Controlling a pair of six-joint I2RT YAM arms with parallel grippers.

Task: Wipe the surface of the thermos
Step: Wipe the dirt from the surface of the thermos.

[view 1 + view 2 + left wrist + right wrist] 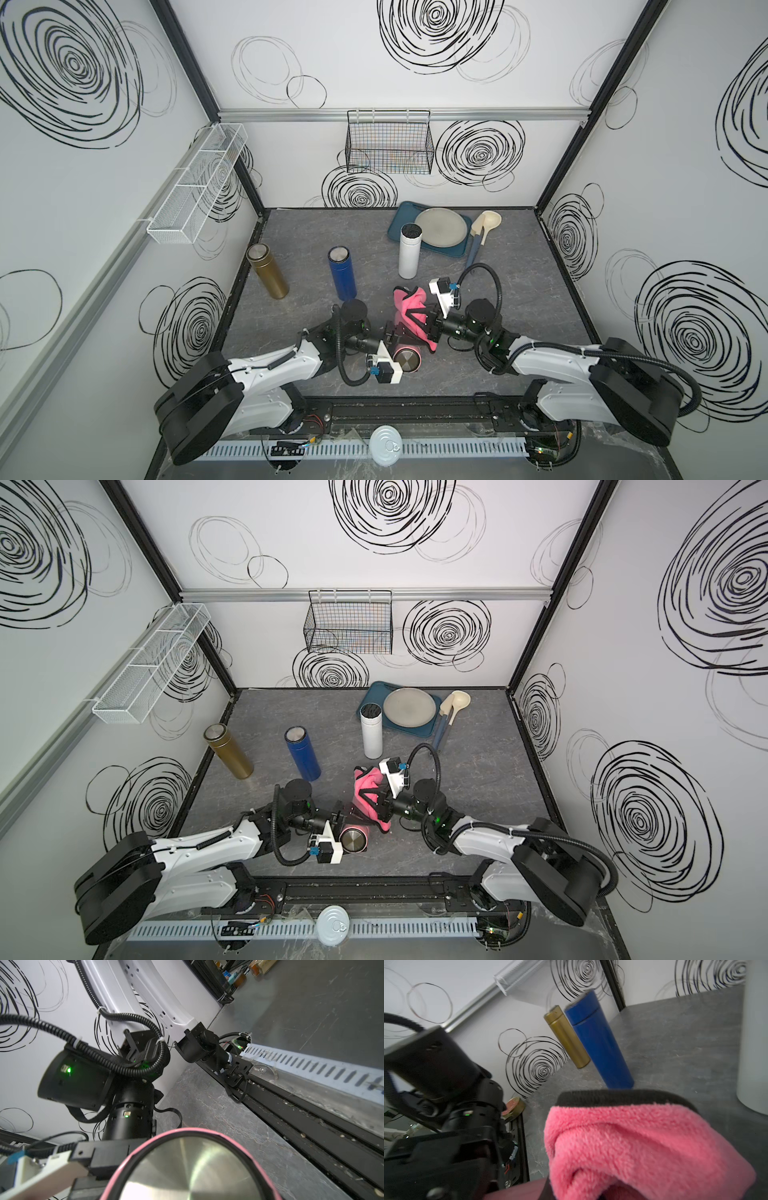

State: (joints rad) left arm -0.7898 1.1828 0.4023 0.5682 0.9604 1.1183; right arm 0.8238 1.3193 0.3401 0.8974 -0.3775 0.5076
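Observation:
A pink thermos (408, 360) lies tilted above the near middle of the table, its steel end facing the front in both top views and at the bottom middle of the left wrist view (187, 1172). My left gripper (392, 337) is shut on its body from the left. A pink cloth (409, 308) with a black edge drapes over the far part of the thermos. My right gripper (429, 325) is shut on that cloth from the right. In the right wrist view the cloth (643, 1147) covers the jaws, and a strip of the thermos (519, 1190) shows beside it.
A blue thermos (343, 274), a gold one (268, 270) and a white one (410, 251) stand behind the arms. At the back sit a blue tray (398, 218) with a plate (441, 227) and a spoon (484, 228). A tin can (385, 444) lies at the front rail.

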